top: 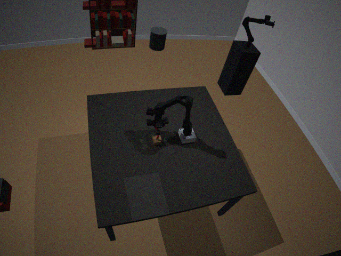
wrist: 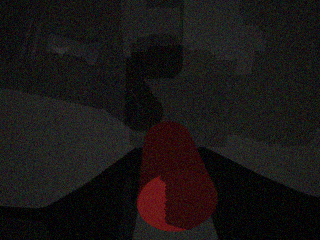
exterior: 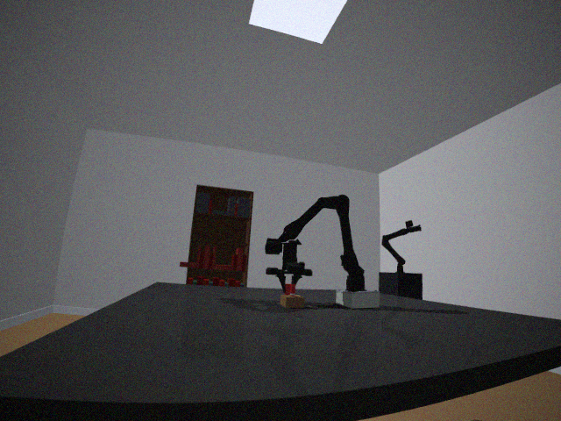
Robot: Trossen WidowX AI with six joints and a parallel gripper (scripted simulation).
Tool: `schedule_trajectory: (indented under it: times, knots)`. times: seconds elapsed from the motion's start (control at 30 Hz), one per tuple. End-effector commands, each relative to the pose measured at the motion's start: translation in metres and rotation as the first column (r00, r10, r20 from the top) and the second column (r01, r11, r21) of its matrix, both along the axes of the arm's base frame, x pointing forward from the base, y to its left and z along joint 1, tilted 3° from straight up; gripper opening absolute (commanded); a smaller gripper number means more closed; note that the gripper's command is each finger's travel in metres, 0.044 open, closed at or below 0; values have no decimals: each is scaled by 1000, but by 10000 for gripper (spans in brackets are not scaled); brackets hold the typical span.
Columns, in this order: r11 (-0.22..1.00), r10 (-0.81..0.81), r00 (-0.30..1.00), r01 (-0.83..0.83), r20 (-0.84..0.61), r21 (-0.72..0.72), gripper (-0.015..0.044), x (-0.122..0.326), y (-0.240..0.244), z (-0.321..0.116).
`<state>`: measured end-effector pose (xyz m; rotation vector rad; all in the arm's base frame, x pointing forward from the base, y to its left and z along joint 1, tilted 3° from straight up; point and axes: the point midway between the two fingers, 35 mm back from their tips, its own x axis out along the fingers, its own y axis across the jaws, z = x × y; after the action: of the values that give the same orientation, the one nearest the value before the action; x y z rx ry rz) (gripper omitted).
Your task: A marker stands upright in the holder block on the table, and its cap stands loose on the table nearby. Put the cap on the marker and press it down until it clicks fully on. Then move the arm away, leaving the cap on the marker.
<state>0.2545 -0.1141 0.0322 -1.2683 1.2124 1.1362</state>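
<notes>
The tan holder block [top: 155, 141] [exterior: 291, 302] sits on the dark table [top: 192, 176] [exterior: 272, 353]. The red marker [top: 157, 136] stands upright in it. My gripper [top: 156, 129] [exterior: 289, 288] [wrist: 169, 155] points down just behind the block and is shut on the red cap [wrist: 175, 165], low near the table top. In the wrist view the cap is large between the two dark fingers, and a patch of light falls on its top. In the exterior view the reds of cap and marker overlap, so their gap cannot be judged there. The cap's lower end is hidden.
The arm's pale base [top: 187, 137] [exterior: 358, 299] stands on the table to the right of the block. The arm arches over from it, and its shadow falls around the block. A second arm on a dark pedestal [top: 238, 69] stands beyond the table.
</notes>
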Motion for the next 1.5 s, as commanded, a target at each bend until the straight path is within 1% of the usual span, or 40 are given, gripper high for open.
schedule_trajectory:
  times: [0.0,0.2,0.37,0.93,1.47]
  knots:
    - [1000,5,1000,-5,8,-1,0,1,0,17]
    - [1000,5,1000,-5,8,-1,0,-2,2,37]
    - [1000,5,1000,-5,8,0,0,-1,4,40]
    - [1000,5,1000,-5,9,6,0,13,51,57]
    - [1000,5,1000,-5,10,11,0,18,97,74]
